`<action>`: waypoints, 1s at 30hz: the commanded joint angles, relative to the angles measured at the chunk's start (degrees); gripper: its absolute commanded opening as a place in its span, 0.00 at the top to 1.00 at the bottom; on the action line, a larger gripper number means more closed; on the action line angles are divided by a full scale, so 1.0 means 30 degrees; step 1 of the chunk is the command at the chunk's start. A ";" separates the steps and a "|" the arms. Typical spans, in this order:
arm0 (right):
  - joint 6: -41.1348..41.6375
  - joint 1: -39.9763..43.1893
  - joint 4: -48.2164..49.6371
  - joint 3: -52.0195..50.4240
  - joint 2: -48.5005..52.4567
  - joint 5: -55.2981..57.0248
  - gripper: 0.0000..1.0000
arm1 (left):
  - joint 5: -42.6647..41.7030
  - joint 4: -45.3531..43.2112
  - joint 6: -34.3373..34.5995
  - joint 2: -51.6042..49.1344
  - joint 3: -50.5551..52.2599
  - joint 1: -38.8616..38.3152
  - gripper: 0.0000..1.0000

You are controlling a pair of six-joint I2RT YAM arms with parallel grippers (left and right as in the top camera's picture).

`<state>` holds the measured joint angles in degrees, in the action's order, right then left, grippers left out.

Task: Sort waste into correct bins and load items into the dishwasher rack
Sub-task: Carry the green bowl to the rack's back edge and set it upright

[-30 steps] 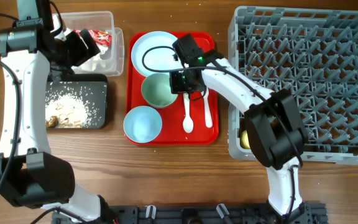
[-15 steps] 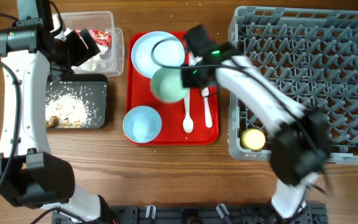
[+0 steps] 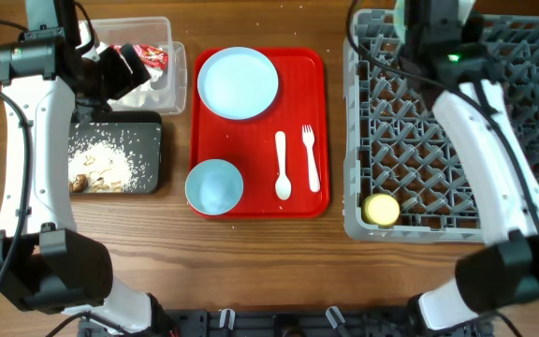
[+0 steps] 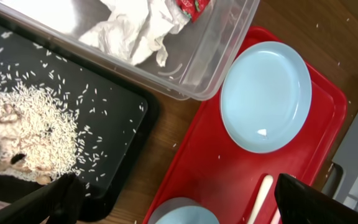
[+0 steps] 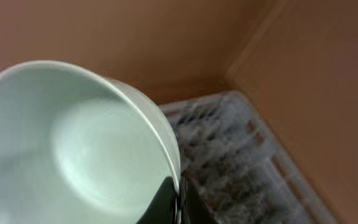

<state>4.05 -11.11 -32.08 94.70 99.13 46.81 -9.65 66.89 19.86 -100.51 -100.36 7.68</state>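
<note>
My right gripper (image 5: pixel 178 194) is shut on the rim of a pale green bowl (image 5: pixel 73 143), held tilted above the grey dishwasher rack (image 3: pixel 494 112) near its far left corner. A yellow cup (image 3: pixel 379 209) sits in the rack's near left corner. The blue plate (image 3: pixel 239 82), blue bowl (image 3: pixel 214 185), white spoon (image 3: pixel 282 168) and fork (image 3: pixel 311 159) lie on the red tray (image 3: pixel 302 201). My left gripper (image 4: pixel 179 205) is open and empty by the clear tub (image 3: pixel 178 89), which holds the napkin (image 4: pixel 135 28) and red wrapper (image 4: pixel 194 6). Rice and scraps (image 3: pixel 101 167) lie in the black tray (image 3: pixel 152 131).
The red tray lies between the bins on the left and the rack on the right. Bare wooden table (image 3: pixel 279 262) runs along the front. My right arm (image 3: pixel 475 103) stretches over the rack's middle and right part.
My right gripper has lifted the bowl off the red tray and carried it right, up over the rack's far left corner. The left arm has not moved.
</note>
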 commanded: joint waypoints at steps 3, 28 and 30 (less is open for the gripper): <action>-1.1803 -0.0095 0.5421 0.0022 0.2543 0.2951 0.96 | 0.0109 0.0007 -0.0036 0.0175 -0.0160 0.0109 0.00; -1.6313 -0.2470 0.6302 -0.0189 0.6557 0.2885 0.89 | 0.0117 0.0007 -0.0036 0.0175 -0.0160 0.0109 0.00; -1.6298 -0.2973 0.6084 -0.0189 0.6550 0.2878 0.72 | 0.0117 0.0007 -0.0036 0.0175 -0.0160 0.0109 0.00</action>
<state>-45.08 -17.93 -13.26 94.30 118.19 54.30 -9.63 66.89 19.86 -100.51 -100.36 7.68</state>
